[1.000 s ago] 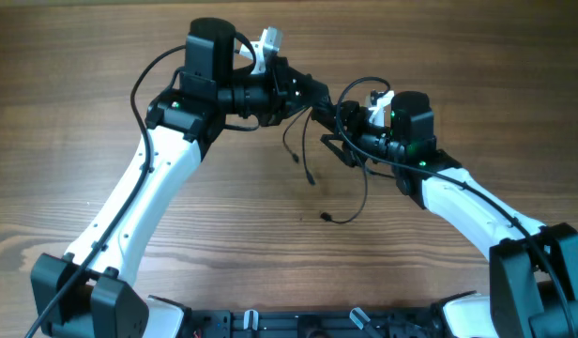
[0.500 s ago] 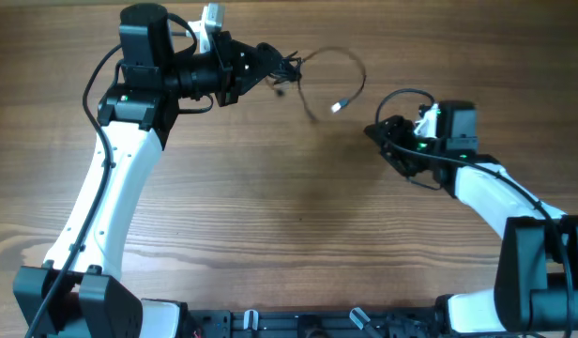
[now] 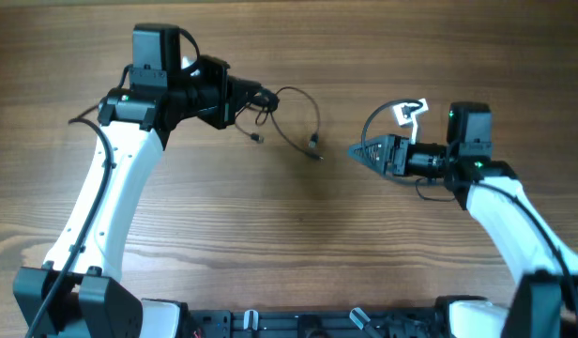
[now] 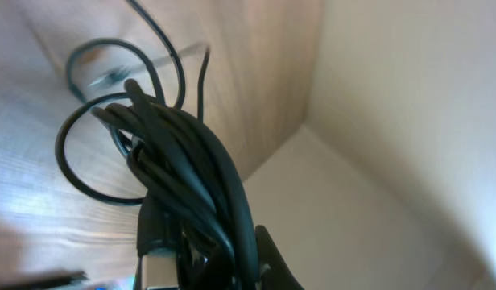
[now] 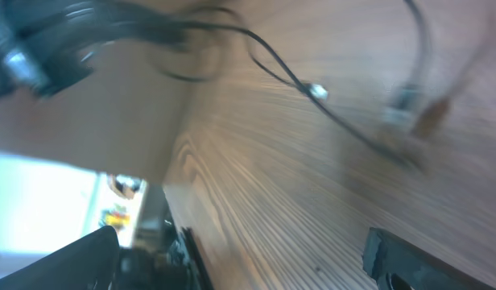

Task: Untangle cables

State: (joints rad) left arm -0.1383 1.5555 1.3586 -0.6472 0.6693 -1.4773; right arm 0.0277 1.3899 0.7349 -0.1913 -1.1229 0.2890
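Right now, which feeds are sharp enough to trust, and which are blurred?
Overhead: sharp and evenly lit, with the cables distinct against the table. Left wrist: the cables close to the lens are fairly crisp, the background soft. Right wrist: heavily motion-smeared, the cables reduced to streaks.

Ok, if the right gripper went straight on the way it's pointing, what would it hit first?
Probably the loose plug end of the cables held by the left gripper, just ahead of the right gripper. Depth is unclear from overhead, so it might pass over it.
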